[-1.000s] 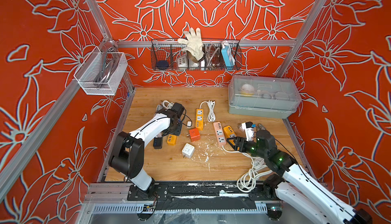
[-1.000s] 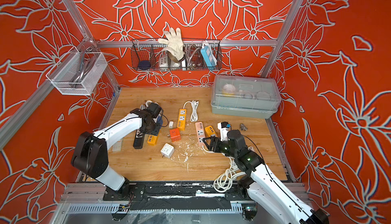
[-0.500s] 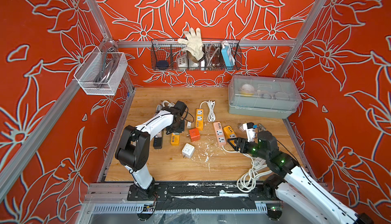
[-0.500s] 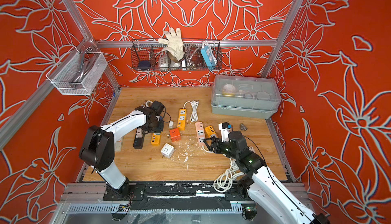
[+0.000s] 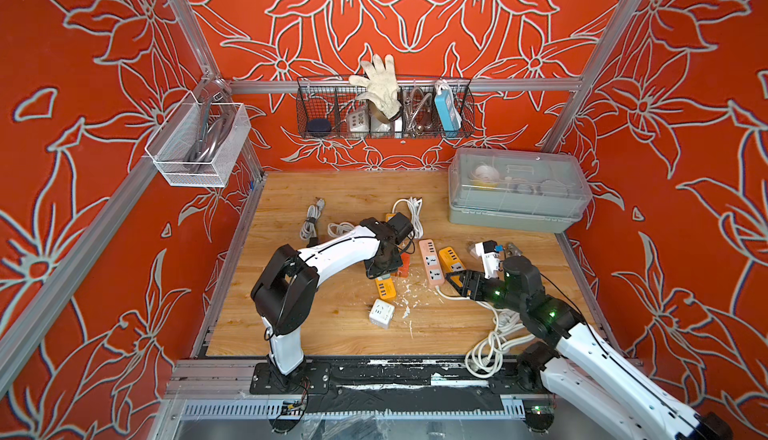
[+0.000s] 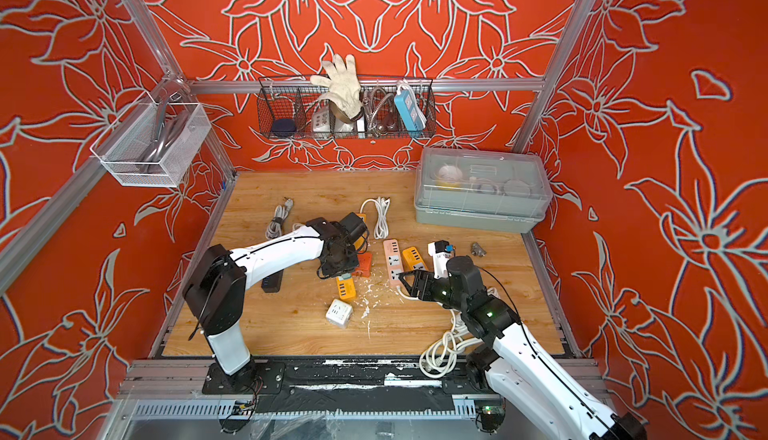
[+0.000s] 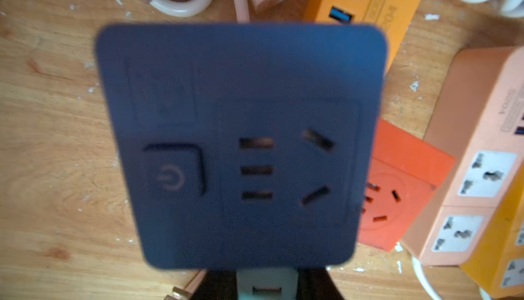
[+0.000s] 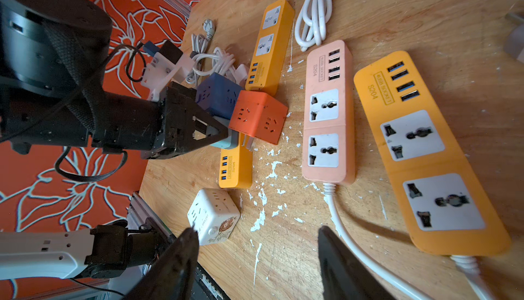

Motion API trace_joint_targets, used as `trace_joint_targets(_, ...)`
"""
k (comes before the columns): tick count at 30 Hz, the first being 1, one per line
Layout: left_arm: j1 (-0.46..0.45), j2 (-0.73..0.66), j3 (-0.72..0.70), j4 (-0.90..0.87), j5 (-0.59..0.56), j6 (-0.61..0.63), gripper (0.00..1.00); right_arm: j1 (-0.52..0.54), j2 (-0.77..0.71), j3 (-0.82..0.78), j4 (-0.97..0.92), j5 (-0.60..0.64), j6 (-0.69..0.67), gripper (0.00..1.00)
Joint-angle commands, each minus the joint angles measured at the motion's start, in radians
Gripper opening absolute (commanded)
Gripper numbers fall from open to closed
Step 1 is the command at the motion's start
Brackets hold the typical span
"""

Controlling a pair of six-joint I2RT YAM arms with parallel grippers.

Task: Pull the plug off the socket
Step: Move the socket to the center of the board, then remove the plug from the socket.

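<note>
Cell: orange flower-print walls (image 5: 415, 1) on three sides. The wooden table (image 5: 332, 334) is scuffed. There is a lidded box (image 5: 519, 192) well beyond the right gripper (image 8: 256, 230), a wire basket (image 5: 384, 126) on the back wall with a glove (image 5: 380, 80) over its rim, and a mesh basket (image 5: 199, 142) on the side wall. White flecks (image 8: 272, 168) are scattered over the table.

Tools: the left gripper (image 8: 224, 135) is clamped on the pale grey plug (image 7: 265, 280). The plug sits against the blue cube (image 7: 241, 142), straight ahead of the fingertips, and an orange cube (image 8: 258, 117) lies just beside it. The right gripper's fingers are spread with nothing between them, well above the table. A white cube (image 8: 214, 219) is just beside one fingertip. The pink strip (image 8: 329, 114) lies ahead with its cord (image 8: 340, 227) running past the other finger, and the orange strip (image 8: 425, 148) is beyond that.

Hidden or unclear:
- In both top views the left wrist covers the plug and the blue cube.
- The joint between them is out of sight, so I cannot tell whether the pins are seated.
- The cube's socket face is blurred (very close to the wrist camera).
- The box contents are hazy through the lid.
- The right arm is cut off at the frame edge.

Writing: "S204" on the pink and orange strips, each beside a boxed "USB SOCKET" label. The print on the white cube is too small to read.
</note>
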Motion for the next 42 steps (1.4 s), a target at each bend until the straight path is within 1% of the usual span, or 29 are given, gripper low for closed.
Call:
trace_joint_targets(1,-0.023,0.042,0.021,0.011,0.078,-0.052,0.26,0.003,-0.027,-0.008,-0.013,0.021,0.0,0.7)
trace_joint_targets(2,-0.025,0.042,0.022,0.02,0.092,-0.051,0.3,0.003,-0.029,-0.008,-0.017,0.022,-0.002,0.7)
trace_joint_targets(4,-0.024,0.029,0.021,0.022,0.096,-0.04,0.47,0.003,-0.033,-0.004,-0.021,0.025,-0.005,0.7)
trace_joint_targets(5,-0.024,0.016,0.018,0.025,0.094,-0.024,0.53,0.003,-0.032,-0.003,-0.023,0.024,-0.007,0.7)
trace_joint_targets(7,-0.023,-0.013,0.018,0.012,0.081,-0.001,0.6,0.003,-0.031,0.002,-0.025,0.023,-0.011,0.7)
trace_joint_targets(11,-0.021,-0.111,0.004,0.001,0.075,0.061,0.64,0.003,-0.014,0.014,-0.015,0.01,-0.019,0.7)
trace_joint_targets(15,-0.015,-0.279,-0.04,-0.006,0.008,0.151,0.64,0.003,0.046,0.019,0.065,-0.076,-0.008,0.69)
trace_joint_targets(17,0.003,-0.387,-0.117,0.039,-0.009,0.214,0.65,0.004,0.091,0.021,0.139,-0.146,0.008,0.69)
trace_joint_targets(19,0.037,-0.515,-0.247,0.112,-0.033,0.262,0.72,0.015,0.152,0.038,0.206,-0.205,0.012,0.67)
trace_joint_targets(20,0.064,-0.571,-0.315,0.149,-0.023,0.269,0.75,0.029,0.183,0.062,0.199,-0.21,0.0,0.67)
trace_joint_targets(22,0.161,-0.705,-0.476,0.263,0.083,0.286,0.77,0.076,0.253,0.133,0.139,-0.19,-0.062,0.67)
trace_joint_targets(24,0.269,-0.816,-0.618,0.373,0.214,0.262,0.82,0.135,0.325,0.211,0.058,-0.138,-0.122,0.67)
trace_joint_targets(25,0.326,-0.887,-0.686,0.433,0.295,0.243,0.83,0.167,0.366,0.255,-0.011,-0.094,-0.158,0.67)
trace_joint_targets(27,0.398,-0.945,-0.768,0.505,0.4,0.201,0.85,0.224,0.455,0.35,-0.117,-0.008,-0.215,0.67)
trace_joint_targets(28,0.413,-0.954,-0.789,0.519,0.427,0.185,0.85,0.253,0.503,0.399,-0.169,0.037,-0.237,0.67)
trace_joint_targets(31,0.418,-0.924,-0.812,0.548,0.48,0.151,0.85,0.33,0.655,0.547,-0.312,0.172,-0.293,0.67)
trace_joint_targets(33,0.418,-0.902,-0.833,0.57,0.496,0.117,0.84,0.377,0.749,0.644,-0.395,0.256,-0.318,0.67)
trace_joint_targets(35,0.418,-0.893,-0.858,0.581,0.489,0.082,0.84,0.417,0.828,0.726,-0.447,0.35,-0.303,0.68)
trace_joint_targets(39,0.418,-0.896,-0.907,0.604,0.474,0.019,0.83,0.463,0.98,0.879,-0.549,0.51,-0.229,0.69)
trace_joint_targets(42,0.418,-0.888,-0.925,0.62,0.479,-0.001,0.83,0.484,1.058,0.951,-0.56,0.542,-0.23,0.69)
